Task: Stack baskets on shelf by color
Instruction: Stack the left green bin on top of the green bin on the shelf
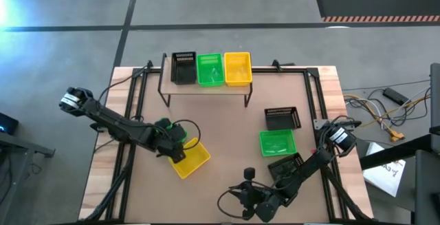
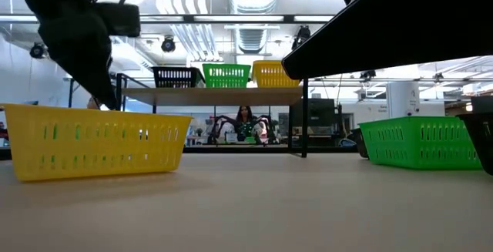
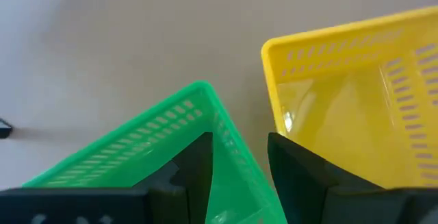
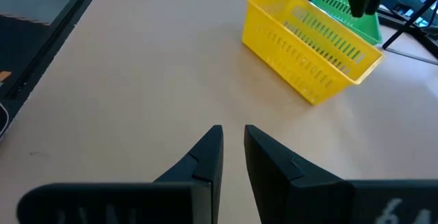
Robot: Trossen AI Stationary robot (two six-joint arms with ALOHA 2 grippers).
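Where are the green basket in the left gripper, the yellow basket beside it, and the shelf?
green basket (image 3: 171, 125): left wrist view, slotted side wall.
left gripper (image 3: 239, 166): left wrist view, between fingertips.
yellow basket (image 1: 191, 160): high view, inside floor.
shelf (image 1: 206, 87): high view, front edge.

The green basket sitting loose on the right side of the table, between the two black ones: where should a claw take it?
Probably by its short wall facing the table's middle, from straight above, one finger inside and one outside. The green basket sits upright, mouth up, with thin walls. The far black basket and the near black basket crowd its long sides.
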